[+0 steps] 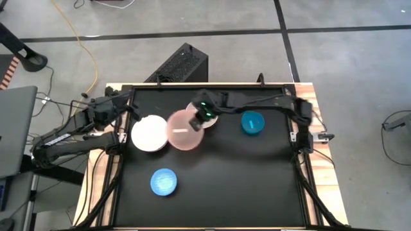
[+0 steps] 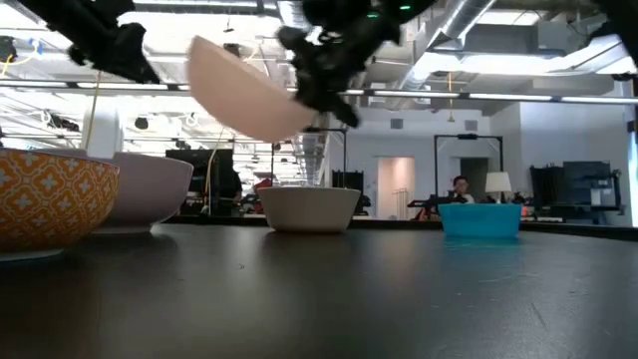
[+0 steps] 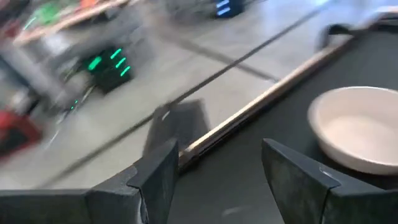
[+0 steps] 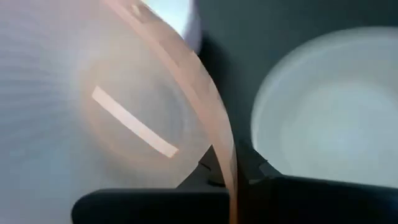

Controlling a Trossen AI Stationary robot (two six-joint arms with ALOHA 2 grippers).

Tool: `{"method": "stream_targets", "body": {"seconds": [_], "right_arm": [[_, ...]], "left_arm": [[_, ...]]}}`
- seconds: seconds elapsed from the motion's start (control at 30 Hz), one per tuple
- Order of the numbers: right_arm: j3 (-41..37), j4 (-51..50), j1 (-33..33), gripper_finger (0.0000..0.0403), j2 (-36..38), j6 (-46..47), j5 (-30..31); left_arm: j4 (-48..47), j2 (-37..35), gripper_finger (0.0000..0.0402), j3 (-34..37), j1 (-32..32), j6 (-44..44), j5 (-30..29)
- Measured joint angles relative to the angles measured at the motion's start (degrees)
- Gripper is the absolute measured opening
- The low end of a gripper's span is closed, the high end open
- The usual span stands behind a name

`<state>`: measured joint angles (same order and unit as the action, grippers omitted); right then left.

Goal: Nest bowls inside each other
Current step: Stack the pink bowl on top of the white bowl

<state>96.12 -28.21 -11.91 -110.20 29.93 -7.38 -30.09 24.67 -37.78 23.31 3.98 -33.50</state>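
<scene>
My right gripper is shut on the large salmon pink bowl, which hangs tilted above the table. Below it a cream bowl stands on its base, partly hidden under that gripper in the high view. A white bowl sits just left of the pink one. The teal bowl stands to the right. A light blue bowl sits toward the near edge. My left gripper is open, holds nothing, and stays at the table's far left. My right gripper holds the salmon pink bowl by its rim, one finger inside the bowl and one outside. The fingers slant down from the table's right. The bowl is lifted clear and tilted, its bottom turned down and to the left.
In the low view an orange-patterned bowl wall stands close at the left, with the white bowl behind it. A black box stands on the floor beyond the table's far edge. A person shows far off in the room.
</scene>
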Motion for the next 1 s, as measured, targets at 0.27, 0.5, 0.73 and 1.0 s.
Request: {"method": "stream_targets", "body": {"seconds": [0.27,0.5,0.73,1.0], "right_arm": [[25.6,-0.6,-0.6,0.0000,-17.0,-1.0,-3.1],[39.0,1.6,-0.6,0.0000,-28.8,-0.6,-3.2],[37.3,5.5,0.0,0.0000,-31.0,1.5,-3.2],[37.4,6.6,1.1,0.0014,-31.7,0.9,-1.5]], "left_arm": [[15.2,-0.5,0.0208,0.0,2.5,13.3,3.2],[25.2,-0.3,0.0187,0.0,11.9,13.2,12.9],[22.2,-0.3,0.0171,0.0,20.8,5.6,20.3],[20.6,-0.3,0.0169,0.1,22.5,3.7,22.7]]}}
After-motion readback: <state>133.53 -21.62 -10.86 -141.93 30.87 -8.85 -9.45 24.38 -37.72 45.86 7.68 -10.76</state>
